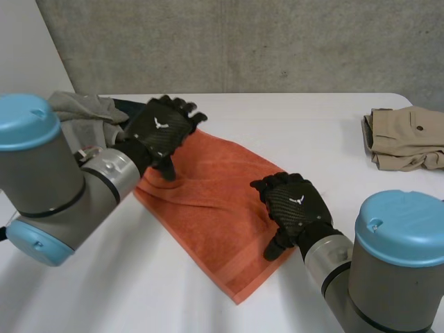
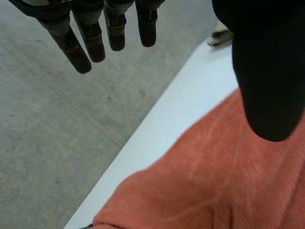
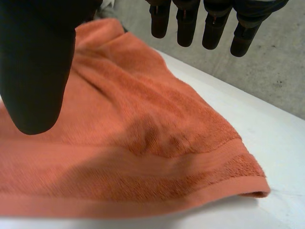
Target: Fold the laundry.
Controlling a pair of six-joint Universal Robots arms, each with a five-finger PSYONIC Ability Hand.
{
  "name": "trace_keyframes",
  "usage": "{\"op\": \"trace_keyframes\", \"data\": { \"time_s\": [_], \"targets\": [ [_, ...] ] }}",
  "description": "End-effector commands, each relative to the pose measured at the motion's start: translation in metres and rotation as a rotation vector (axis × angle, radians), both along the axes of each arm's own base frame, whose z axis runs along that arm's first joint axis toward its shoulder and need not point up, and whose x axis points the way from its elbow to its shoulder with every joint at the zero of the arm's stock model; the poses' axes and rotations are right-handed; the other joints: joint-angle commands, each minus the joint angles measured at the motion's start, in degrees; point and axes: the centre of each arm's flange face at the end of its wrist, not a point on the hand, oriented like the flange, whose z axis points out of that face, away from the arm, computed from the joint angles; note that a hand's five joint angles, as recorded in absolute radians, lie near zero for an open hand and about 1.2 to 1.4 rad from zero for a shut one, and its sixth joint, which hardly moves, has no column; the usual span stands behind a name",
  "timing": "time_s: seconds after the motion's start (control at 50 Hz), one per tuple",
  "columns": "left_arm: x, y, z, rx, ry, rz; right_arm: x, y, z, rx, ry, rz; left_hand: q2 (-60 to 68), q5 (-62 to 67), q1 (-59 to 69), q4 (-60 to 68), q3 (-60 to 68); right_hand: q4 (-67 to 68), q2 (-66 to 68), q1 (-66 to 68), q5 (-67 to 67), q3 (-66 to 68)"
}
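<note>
One orange towel [image 1: 208, 201], left robot hand [image 1: 161, 128], right robot hand [image 1: 295, 205], both spread open

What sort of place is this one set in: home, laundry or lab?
Probably a lab or test room rather than a home: a bare concrete wall behind a plain white table, with an orange towel and a folded beige garment laid out on it.

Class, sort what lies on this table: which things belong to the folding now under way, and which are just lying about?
In the job:
orange towel
left hand, open, at its far end
right hand, open, towards its near end

Lying about:
beige garment, folded, far right
grey garment, crumpled, far left
</note>
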Motion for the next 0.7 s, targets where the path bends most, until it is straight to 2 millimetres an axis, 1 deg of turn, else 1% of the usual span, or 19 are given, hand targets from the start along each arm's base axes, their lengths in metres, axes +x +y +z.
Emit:
{"op": "trace_keyframes", "data": {
  "time_s": [0.02, 0.06, 0.08, 0.14, 0.16, 0.22, 0.36, 0.42, 0.54, 0.62, 0.64, 0.7],
  "targets": [
    [0.005, -0.001, 0.018, 0.082, 0.143, 0.005, 0.015, 0.024, 0.001, 0.243, -0.080, -0.013, -1.62, -2.80, -1.81, -1.62, -2.23, -1.90, -2.01, -2.77, -2.44, -1.90],
    [0.005, -0.001, 0.018, 0.087, 0.153, 0.005, 0.021, 0.031, -0.006, 0.289, -0.065, -0.006, -1.62, -2.80, -1.81, -1.62, -2.23, -1.90, -2.01, -2.77, -2.44, -1.90],
    [0.004, 0.000, 0.018, 0.089, 0.155, 0.001, 0.026, 0.037, -0.013, 0.316, -0.041, 0.004, -1.62, -2.80, -1.81, -1.62, -2.23, -1.90, -2.01, -2.77, -2.44, -1.90],
    [0.004, 0.000, 0.017, 0.090, 0.151, 0.001, 0.031, 0.042, -0.026, 0.334, -0.002, -0.002, -1.62, -2.80, -1.81, -1.62, -2.23, -1.90, -2.01, -2.77, -2.44, -1.90],
    [0.004, 0.000, 0.016, 0.090, 0.147, 0.002, 0.032, 0.044, -0.032, 0.333, 0.017, -0.013, -1.62, -2.80, -1.81, -1.62, -2.23, -1.90, -2.01, -2.77, -2.44, -1.90],
    [0.005, -0.001, 0.015, 0.086, 0.139, 0.005, 0.035, 0.045, -0.042, 0.317, 0.034, -0.032, -1.62, -2.80, -1.81, -1.62, -2.23, -1.90, -2.01, -2.77, -2.44, -1.90],
    [0.006, -0.003, 0.014, 0.083, 0.134, 0.008, 0.045, 0.046, -0.056, 0.237, 0.030, -0.026, -1.62, -2.80, -1.81, -1.62, -2.23, -1.90, -2.01, -2.77, -2.44, -1.90],
    [0.006, -0.003, 0.014, 0.083, 0.134, 0.006, 0.046, 0.044, -0.060, 0.193, 0.050, -0.013, -1.62, -2.80, -1.81, -1.62, -2.23, -1.90, -2.01, -2.77, -2.44, -1.90],
    [0.005, -0.002, 0.012, 0.088, 0.132, 0.002, 0.049, 0.038, -0.062, 0.124, 0.056, 0.003, -1.62, -2.80, -1.81, -1.62, -2.23, -1.90, -2.01, -2.77, -2.44, -1.90],
    [0.005, -0.003, 0.012, 0.090, 0.134, 0.004, 0.053, 0.031, -0.063, 0.072, 0.048, 0.008, -1.62, -2.80, -1.81, -1.62, -2.23, -1.90, -2.01, -2.77, -2.44, -1.90],
    [0.005, -0.003, 0.012, 0.089, 0.133, 0.002, 0.052, 0.025, -0.064, 0.050, 0.057, 0.003, -1.62, -2.80, -1.81, -1.62, -2.23, -1.90, -2.01, -2.77, -2.44, -1.90],
    [0.006, -0.003, 0.011, 0.092, 0.134, 0.001, 0.051, 0.017, -0.065, 0.018, 0.080, -0.002, -1.62, -2.80, -1.81, -1.62, -2.23, -1.90, -2.01, -2.77, -2.44, -1.90]
  ]
}}
